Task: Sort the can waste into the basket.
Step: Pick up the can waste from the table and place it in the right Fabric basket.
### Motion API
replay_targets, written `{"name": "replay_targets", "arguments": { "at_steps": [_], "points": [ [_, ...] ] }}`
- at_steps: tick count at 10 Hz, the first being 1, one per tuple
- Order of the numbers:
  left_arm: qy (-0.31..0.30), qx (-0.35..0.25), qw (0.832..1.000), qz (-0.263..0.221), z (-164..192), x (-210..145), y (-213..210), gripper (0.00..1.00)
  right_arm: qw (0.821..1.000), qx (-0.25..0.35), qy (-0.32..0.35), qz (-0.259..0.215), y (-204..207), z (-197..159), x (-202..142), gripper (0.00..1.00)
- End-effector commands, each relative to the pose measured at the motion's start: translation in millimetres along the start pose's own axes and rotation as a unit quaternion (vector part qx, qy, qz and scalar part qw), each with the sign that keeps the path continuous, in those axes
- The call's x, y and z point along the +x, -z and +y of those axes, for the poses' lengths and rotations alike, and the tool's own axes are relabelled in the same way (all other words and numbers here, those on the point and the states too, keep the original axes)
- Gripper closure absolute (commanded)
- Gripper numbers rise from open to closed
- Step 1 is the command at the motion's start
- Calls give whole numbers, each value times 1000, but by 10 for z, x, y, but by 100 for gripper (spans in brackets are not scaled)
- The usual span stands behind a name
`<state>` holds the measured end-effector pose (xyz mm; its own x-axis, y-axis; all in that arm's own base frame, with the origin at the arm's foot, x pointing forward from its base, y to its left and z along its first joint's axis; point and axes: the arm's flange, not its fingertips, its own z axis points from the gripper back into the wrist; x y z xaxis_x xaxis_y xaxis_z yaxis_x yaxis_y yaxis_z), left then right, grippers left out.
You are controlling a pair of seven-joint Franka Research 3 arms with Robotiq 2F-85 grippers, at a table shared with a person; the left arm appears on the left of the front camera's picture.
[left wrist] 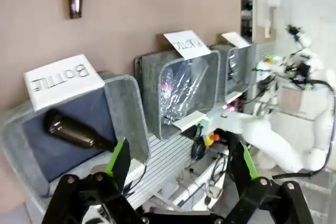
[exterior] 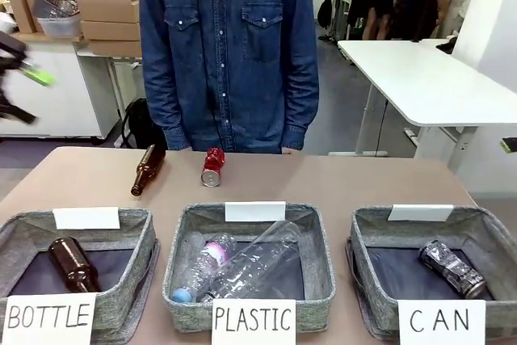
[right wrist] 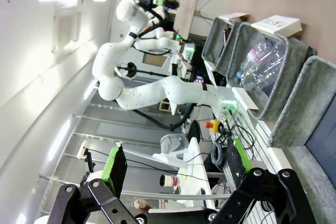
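Lower right, the square grey fabric basket (exterior: 367,232) bears a white paper sign (exterior: 441,321) we read as "CAN". Our left gripper (left wrist: 180,148) and right gripper (right wrist: 176,150) gape, empty. Inside the basket, the crushed silver-and-black can (exterior: 452,268) slants toward lower right. The crushed red can (exterior: 212,166) lies mid-frame, its long axis near vertical.

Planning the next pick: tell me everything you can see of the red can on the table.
The red can is a small crushed metal drink can, red with a silvery end turned toward the robot. It seems to lie on its side on the tan table, near the far edge, just in front of the person. A brown glass bottle lies to its left, apart from it. Only the tabletop touches it.
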<state>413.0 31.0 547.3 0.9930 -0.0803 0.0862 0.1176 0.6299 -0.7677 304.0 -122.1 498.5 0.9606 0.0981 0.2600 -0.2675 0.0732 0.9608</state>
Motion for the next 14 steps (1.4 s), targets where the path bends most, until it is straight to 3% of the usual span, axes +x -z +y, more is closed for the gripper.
{"name": "replay_targets", "arguments": {
  "at_steps": [1,2,3,5,6,7,8,9,11,12,13,14],
  "points": [
    [12,11,1000,17,-107,263,408,0,1000,-1,-8,6,-29,19,-11,0],
    [-10,-17,1000,0,-209,329,467,0,1000,-1,-8,6,-29,19,-11,0],
    [10,10,1000,20,-83,162,352,0,1000,-1,-8,6,-29,19,-11,0],
    [10,10,1000,20,-83,162,352,0,1000,-1,-8,6,-29,19,-11,0],
    [8,5,1000,21,-123,282,545,0,1000,-1,-8,6,-29,19,-11,0],
    [-72,1,997,-38,-100,318,587,0,1000,-1,-8,6,-29,19,-11,0],
    [-121,55,988,-80,-127,571,996,0,1000,-1,-8,6,-29,19,-11,0],
    [-124,124,982,-75,-160,936,1505,0,1000,-1,-8,6,-29,19,-11,0],
    [-121,157,980,-2,-186,1488,2161,0,1000,-1,-8,6,-29,19,-11,0],
    [-126,186,974,-11,-198,1590,2384,0,1000,-1,-8,6,-29,19,-11,0],
    [-117,198,973,-16,-230,1560,2331,0,1000,-1,-8,6,-29,19,-11,0],
    [-99,144,985,4,-273,1286,1795,0,1000,-1,-8,6,-29,19,-11,0]
  ]
}}
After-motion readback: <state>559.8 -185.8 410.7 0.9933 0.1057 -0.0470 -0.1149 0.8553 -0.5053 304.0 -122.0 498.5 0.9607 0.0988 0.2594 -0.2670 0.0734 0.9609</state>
